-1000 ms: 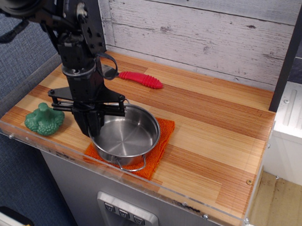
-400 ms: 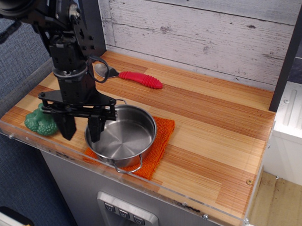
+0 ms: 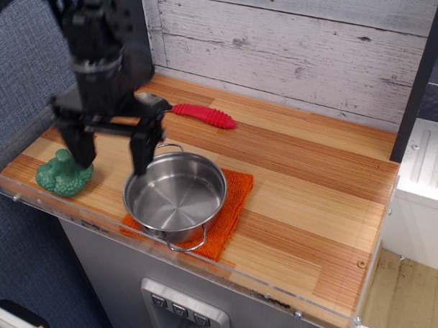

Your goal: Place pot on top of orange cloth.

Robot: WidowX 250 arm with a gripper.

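Note:
The shiny steel pot (image 3: 175, 197) with wire loop handles sits on the orange cloth (image 3: 231, 207) near the front edge of the wooden counter. The pot covers most of the cloth; orange shows at its right and front. My gripper (image 3: 112, 155) is open and empty, raised above the counter just left of the pot's rim. Its two black fingers (image 3: 141, 149) hang apart and touch nothing.
A green broccoli-like toy (image 3: 62, 174) lies at the left front, under the left finger. A spoon with a red ribbed handle (image 3: 203, 115) lies at the back. A clear acrylic lip (image 3: 208, 269) runs along the counter's front edge. A white plank wall stands behind.
The gripper let go of the pot's left rim, opened wide and rose up and to the left. The pot shifted slightly left and rests on the cloth.

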